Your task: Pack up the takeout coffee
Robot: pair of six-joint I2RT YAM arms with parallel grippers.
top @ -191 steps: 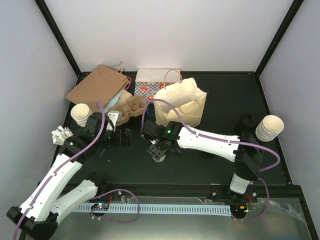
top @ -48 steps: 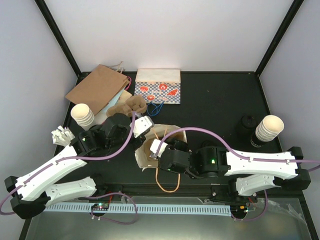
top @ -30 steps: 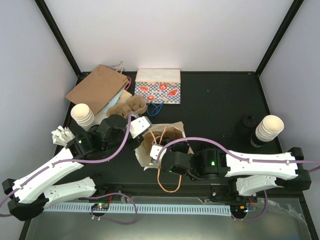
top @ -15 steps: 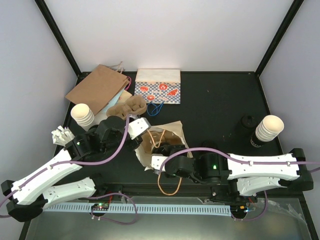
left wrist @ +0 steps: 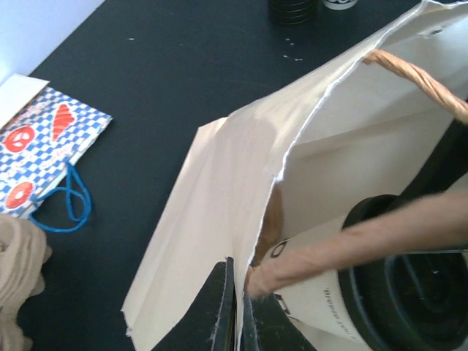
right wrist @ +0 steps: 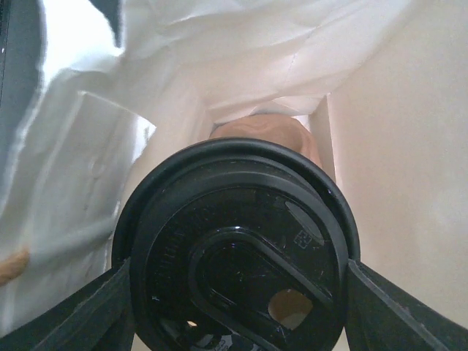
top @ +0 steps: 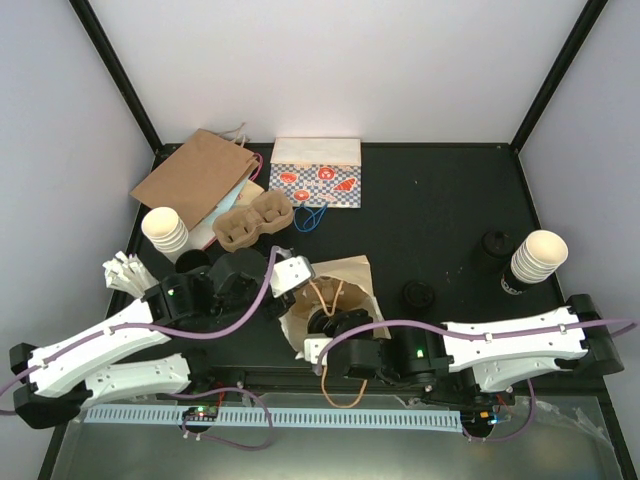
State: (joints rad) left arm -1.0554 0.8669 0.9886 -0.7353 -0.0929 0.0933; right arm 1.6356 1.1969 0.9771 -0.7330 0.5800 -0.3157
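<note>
Crowding the paper bag (right wrist: 80, 183): takeout coffee (right wrist: 238, 256)

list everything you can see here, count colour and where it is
takeout coffee: 1, cream, black lid, inside cream paper bag
cream paper bag: 1, open, near centre
brown paper bag: 1, flat, far left
checked bag: 1, blue-red-white, far centre
cup carriers: 2, brown, one beside brown paper bag, one inside cream paper bag
cup stacks: 2, cream, left and right edges
lid piles: at least 2, black, right side
left gripper: 1, black fingers, pinching cream paper bag rim
right gripper: 1, black fingers, holding takeout coffee
</note>
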